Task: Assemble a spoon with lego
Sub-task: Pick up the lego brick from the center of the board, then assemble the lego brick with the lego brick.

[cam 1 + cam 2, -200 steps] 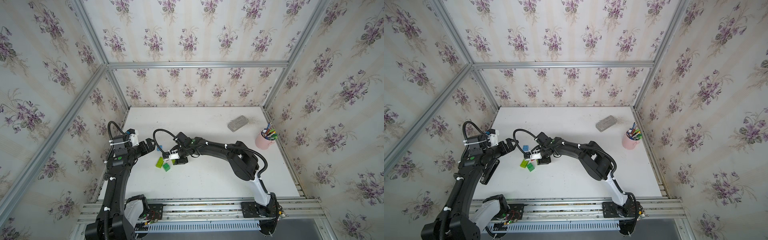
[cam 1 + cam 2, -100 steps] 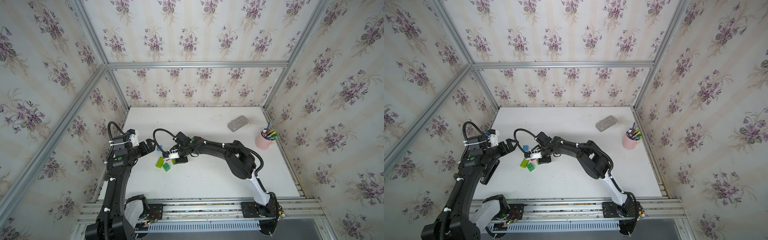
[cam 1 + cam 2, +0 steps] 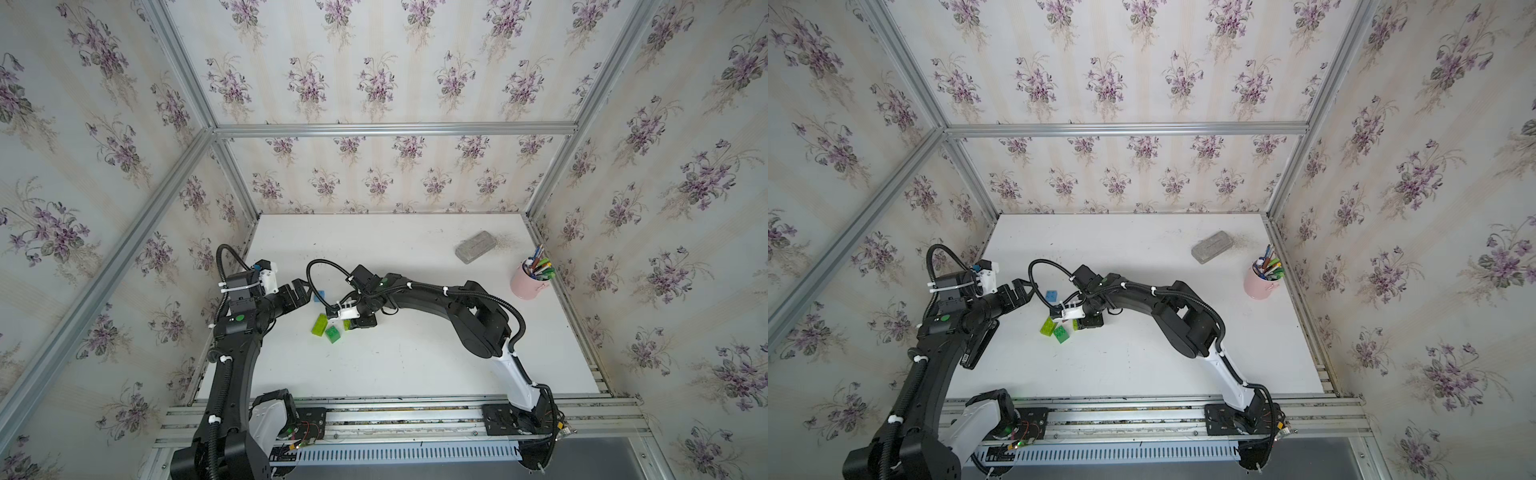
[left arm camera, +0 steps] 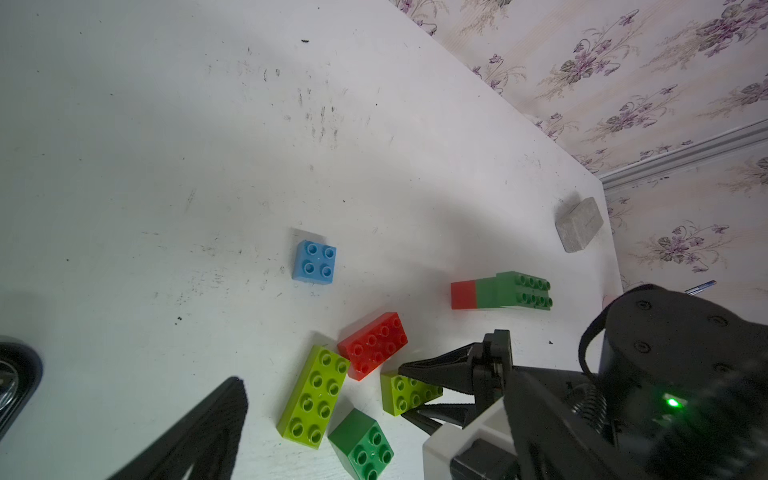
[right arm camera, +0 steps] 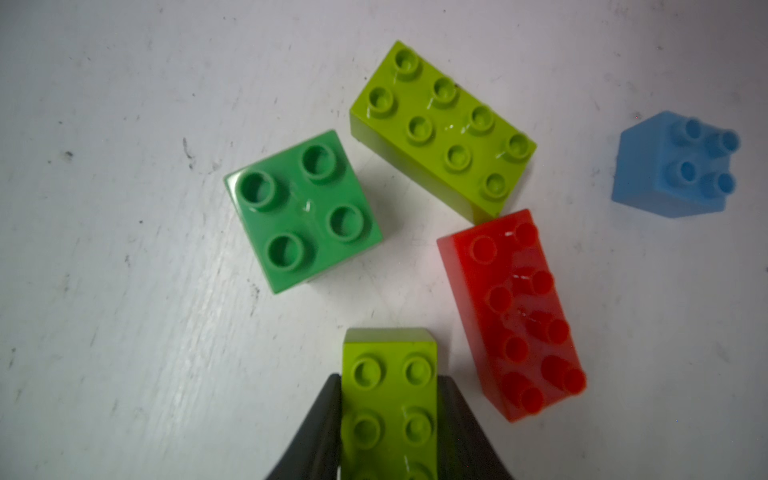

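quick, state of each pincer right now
Left pincer: open, holding nothing.
Right pincer: shut on the lime green brick.

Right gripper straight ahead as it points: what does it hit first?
Probably the dark green square brick, clipped by the held lime brick in the right gripper; the long lime brick lies beyond. Depth unclear.

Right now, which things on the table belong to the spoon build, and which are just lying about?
Part of the job: gripped lime brick, in the right pincer; loose lime brick; dark green square brick; red brick; blue brick; red-and-green joined piece.

Lying about: grey block; pink cup of pens.
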You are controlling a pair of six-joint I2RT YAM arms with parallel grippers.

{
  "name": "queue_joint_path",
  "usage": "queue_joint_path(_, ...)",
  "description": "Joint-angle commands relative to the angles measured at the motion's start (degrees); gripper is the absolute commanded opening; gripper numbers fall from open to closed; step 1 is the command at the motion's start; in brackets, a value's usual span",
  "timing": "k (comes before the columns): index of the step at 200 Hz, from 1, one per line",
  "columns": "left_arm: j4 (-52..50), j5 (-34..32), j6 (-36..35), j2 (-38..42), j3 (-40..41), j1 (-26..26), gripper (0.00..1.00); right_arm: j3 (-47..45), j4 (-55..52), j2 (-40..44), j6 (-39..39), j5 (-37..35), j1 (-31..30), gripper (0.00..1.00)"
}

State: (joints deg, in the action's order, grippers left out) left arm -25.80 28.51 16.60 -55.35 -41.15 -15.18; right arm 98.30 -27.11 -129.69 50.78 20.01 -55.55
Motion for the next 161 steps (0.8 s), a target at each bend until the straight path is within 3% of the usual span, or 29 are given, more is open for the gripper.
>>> queue_joint_path(1,-0.21,0.06,-0.78,0.42,0.28,-0.03,0.99,0.7,-2.28,-0.08,0.19,0.64,-0.06,0.29)
queue_joint_path(34,-0.27,0.19,-1.22,1.16,0.53,-0.03,0.99,3.25,-4.56,1.55,-3.36,2.81,0.5,0.23)
queue_joint_path(97,0.42,0.82,-4.45,4.81,0.97,0.03,0.99,1.95,-6.87,11.22,-10.2,3.82,3.01,0.23)
queue_joint_path(121,3.15,3.78,-5.35,6.1,2.47,0.56,0.99,2.5,-9.35,14.53,-10.94,3.49,4.75,0.24)
queue_joint_path(161,9.54,1.95,-5.27,8.49,6.27,7.46,0.99,10.21,-19.94,14.58,-8.12,-0.95,8.01,0.24)
